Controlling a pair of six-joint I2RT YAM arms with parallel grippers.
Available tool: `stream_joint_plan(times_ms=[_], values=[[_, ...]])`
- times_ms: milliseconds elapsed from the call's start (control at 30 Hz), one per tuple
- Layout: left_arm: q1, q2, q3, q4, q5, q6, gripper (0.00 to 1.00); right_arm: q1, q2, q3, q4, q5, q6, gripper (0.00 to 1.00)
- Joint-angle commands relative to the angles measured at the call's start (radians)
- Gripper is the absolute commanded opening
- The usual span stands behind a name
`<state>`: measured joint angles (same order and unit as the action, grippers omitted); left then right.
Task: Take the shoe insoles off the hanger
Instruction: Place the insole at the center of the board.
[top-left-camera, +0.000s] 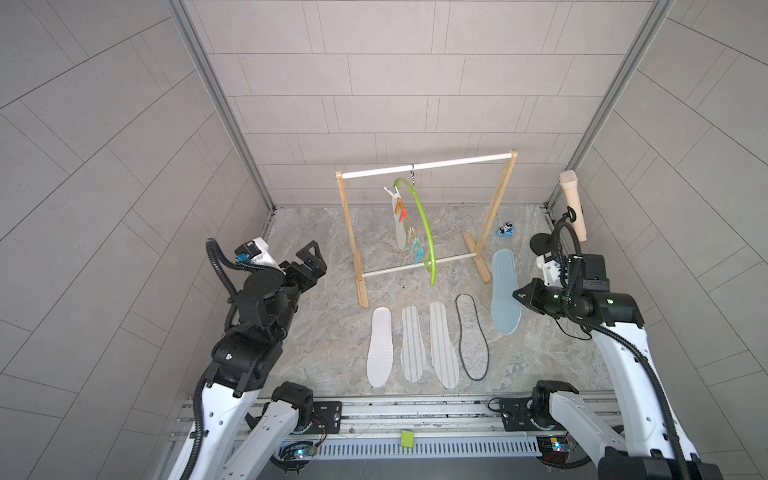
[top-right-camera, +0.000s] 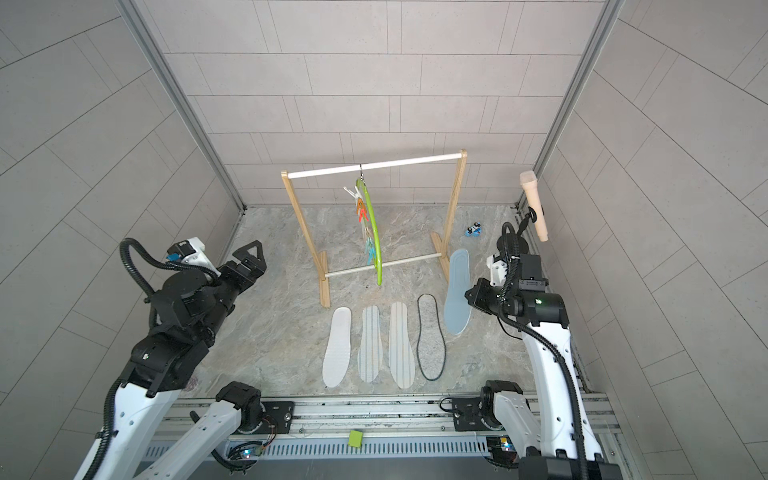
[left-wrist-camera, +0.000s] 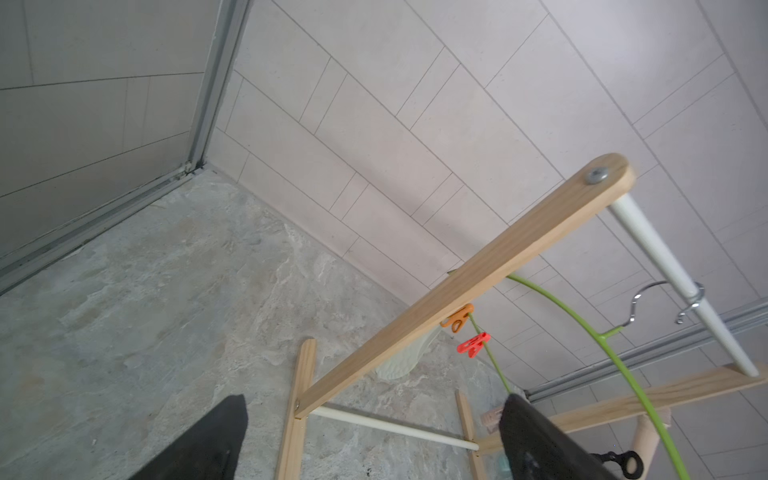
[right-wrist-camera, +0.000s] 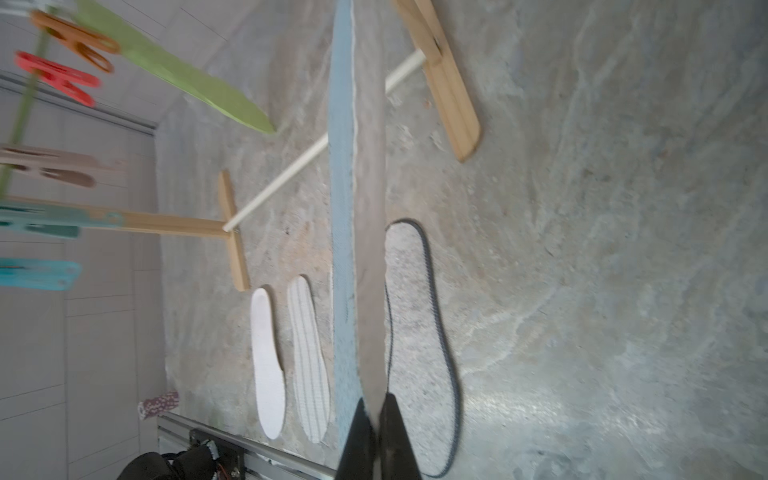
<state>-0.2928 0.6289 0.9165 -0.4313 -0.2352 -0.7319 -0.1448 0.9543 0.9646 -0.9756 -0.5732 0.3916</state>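
We see the right gripper pinched shut on the blue insole at centre right, the left gripper wide open and empty, and the mint insole clipped to the hanger at centre.

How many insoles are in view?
6. In a row on the floor: white dotted insole, two striped insoles, black-edged grey insole. The right gripper grips the blue-grey insole. The mint insole hangs clipped on the hanger.

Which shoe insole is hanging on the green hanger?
The pale mint insole, clipped to the hanger. Four others lie flat on the table, and the right tool holds the blue-grey one.
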Motion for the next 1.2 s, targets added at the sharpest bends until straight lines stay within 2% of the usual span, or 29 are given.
stream_joint_plan(times_ms=[0, 200, 333, 633, 1167], values=[[0.006, -0.015, -0.044, 0.060, -0.068, -0.021, 1.00, 0.023, 0.057, 0.012, -0.088, 0.142, -0.076, 0.00], [0.007, 0.000, -0.107, 0.148, -0.074, -0.053, 1.00, 0.181, 0.283, 0.059, -0.213, 0.324, -0.030, 0.00], [0.009, 0.004, -0.130, 0.166, -0.069, -0.064, 1.00, 0.189, 0.363, 0.071, -0.226, 0.369, -0.010, 0.00], [0.012, -0.021, -0.191, 0.193, -0.075, -0.100, 1.00, 0.189, 0.476, 0.017, -0.174, 0.381, 0.001, 0.00], [0.014, 0.004, -0.213, 0.255, -0.071, -0.118, 0.99, 0.259, 0.483, -0.015, -0.260, 0.467, 0.064, 0.00]])
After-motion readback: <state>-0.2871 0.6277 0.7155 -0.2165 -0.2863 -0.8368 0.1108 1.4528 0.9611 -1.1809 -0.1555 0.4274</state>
